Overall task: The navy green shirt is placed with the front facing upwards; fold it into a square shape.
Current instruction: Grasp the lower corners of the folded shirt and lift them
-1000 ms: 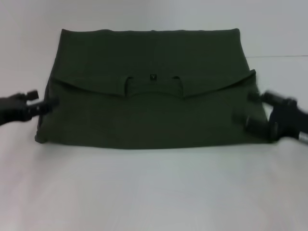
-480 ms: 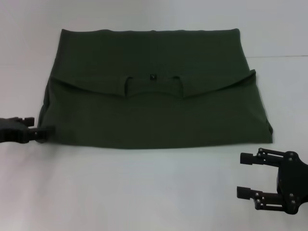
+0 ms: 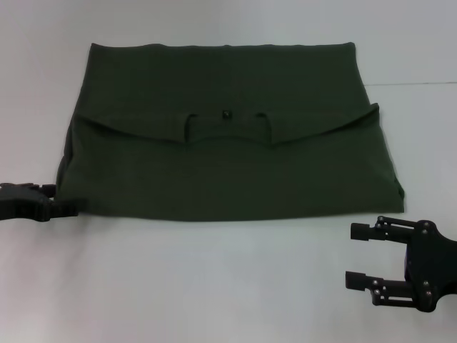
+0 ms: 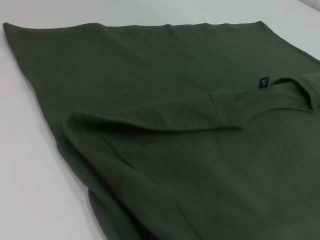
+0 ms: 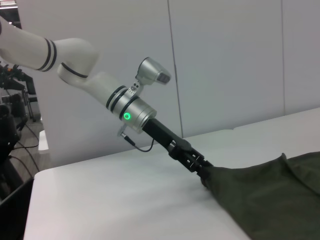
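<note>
Right hand (image 3: pixel 357 255) shifted slightly nearer, open over bench (image 3: pixel 214 286); left hand (image 3: pixel 68 207) open at shirt (image 3: pixel 228 157) corner (already half-folded).

A white surface (image 3: pixel 228 286) fills the head view. In the right wrist view, behind it stands a pale panelled wall (image 5: pixel 225 60), with dark cables (image 5: pixel 12 150) beside.

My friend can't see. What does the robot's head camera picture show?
A dark green shirt, folded into a wide rectangle, lies on a white table. The left end effector is at its near left corner; the right end effector is open, off the cloth.
</note>
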Action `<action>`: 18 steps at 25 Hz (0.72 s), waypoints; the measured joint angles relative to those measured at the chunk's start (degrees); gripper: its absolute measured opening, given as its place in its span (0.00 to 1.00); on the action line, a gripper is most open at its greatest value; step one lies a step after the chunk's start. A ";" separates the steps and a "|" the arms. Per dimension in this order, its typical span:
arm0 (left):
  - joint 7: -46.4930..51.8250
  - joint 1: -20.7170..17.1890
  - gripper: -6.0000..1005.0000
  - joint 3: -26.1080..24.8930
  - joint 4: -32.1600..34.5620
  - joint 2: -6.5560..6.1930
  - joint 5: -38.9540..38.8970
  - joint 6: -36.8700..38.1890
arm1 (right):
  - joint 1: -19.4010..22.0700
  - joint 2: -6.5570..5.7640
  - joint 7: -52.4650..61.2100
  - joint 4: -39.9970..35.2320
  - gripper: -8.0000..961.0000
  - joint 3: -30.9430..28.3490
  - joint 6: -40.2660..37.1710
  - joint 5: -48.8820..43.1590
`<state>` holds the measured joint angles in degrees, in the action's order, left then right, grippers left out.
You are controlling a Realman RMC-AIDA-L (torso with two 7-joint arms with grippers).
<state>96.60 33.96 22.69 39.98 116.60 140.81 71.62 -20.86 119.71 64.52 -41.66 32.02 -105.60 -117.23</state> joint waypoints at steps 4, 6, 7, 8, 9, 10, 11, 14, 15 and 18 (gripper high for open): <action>-0.47 0.00 0.80 0.64 -0.05 0.09 0.03 -0.31 | -0.03 0.00 0.08 -0.01 0.81 -0.26 0.29 0.13; -0.73 0.00 0.79 1.70 -0.08 0.15 0.11 -0.72 | -0.09 0.00 0.12 -0.03 0.81 -0.30 0.40 0.16; -0.75 0.00 0.79 2.12 -0.08 0.18 0.17 -0.86 | -0.12 0.00 0.14 -0.04 0.81 -0.30 0.40 0.16; -0.75 -0.01 0.75 2.53 -0.08 0.23 0.25 -0.96 | -0.15 -0.01 0.16 -0.04 0.81 -0.30 0.40 0.17; -0.75 -0.01 0.71 2.68 -0.08 0.24 0.28 -1.00 | -0.19 -0.03 0.16 -0.05 0.81 -0.35 0.40 0.17; -0.75 -0.02 0.67 2.90 -0.08 0.28 0.29 -1.08 | -0.23 -0.05 0.16 -0.06 0.81 -0.46 0.40 0.18; -0.75 -0.03 0.63 3.06 -0.07 0.32 0.31 -1.16 | -0.25 -0.08 0.16 -0.06 0.81 -0.56 0.42 0.17; -0.78 -0.03 0.50 3.28 -0.01 0.38 0.31 -1.59 | -0.25 -0.09 0.16 -0.09 0.81 -0.76 0.46 0.18; -0.78 -0.02 0.46 3.34 0.04 0.39 0.30 -1.68 | -0.24 -0.09 0.16 -0.09 0.81 -0.78 0.47 0.18; -1.13 0.02 0.33 3.55 0.21 0.39 0.28 -1.81 | -0.21 -0.10 0.48 -0.13 0.81 -0.82 0.59 0.17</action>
<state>95.47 33.98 26.25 40.19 116.99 141.09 69.81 -21.07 119.61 65.00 -41.79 31.20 -105.00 -117.06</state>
